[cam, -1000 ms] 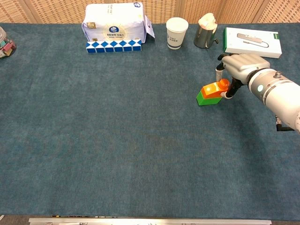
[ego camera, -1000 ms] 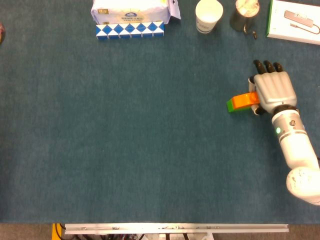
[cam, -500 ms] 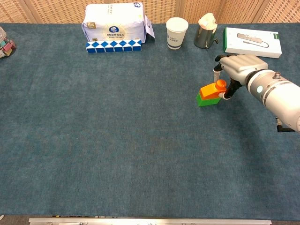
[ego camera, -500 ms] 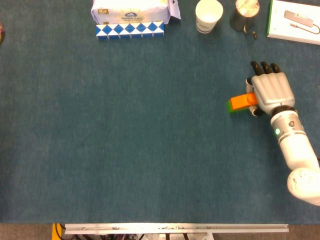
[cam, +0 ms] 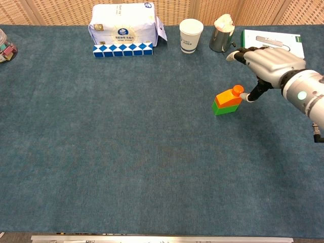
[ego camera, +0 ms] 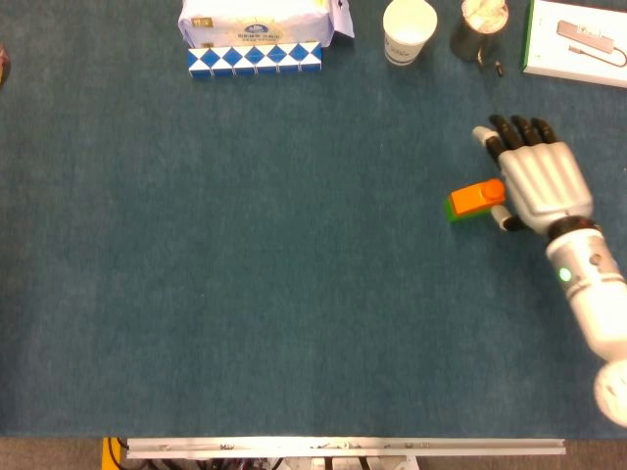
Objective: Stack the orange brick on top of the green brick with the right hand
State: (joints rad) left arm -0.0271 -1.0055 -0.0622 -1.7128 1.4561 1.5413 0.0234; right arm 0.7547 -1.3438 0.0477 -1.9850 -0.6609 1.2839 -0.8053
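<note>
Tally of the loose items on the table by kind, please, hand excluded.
Bricks: 2, orange brick on green brick
Cups: 2, paper cup, metal cup
Bag: 1
Blue-white checkered strip: 1
Box: 1
Jar: 1
Total: 8

Upper brick (cam: 228,96) atop lower brick (cam: 223,107), hand (cam: 268,62) beside

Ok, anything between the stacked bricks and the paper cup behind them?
No. In the chest view, only bare blue cloth runs from the orange brick, sitting on the green brick, to the paper cup; the right hand stands aside.
</note>
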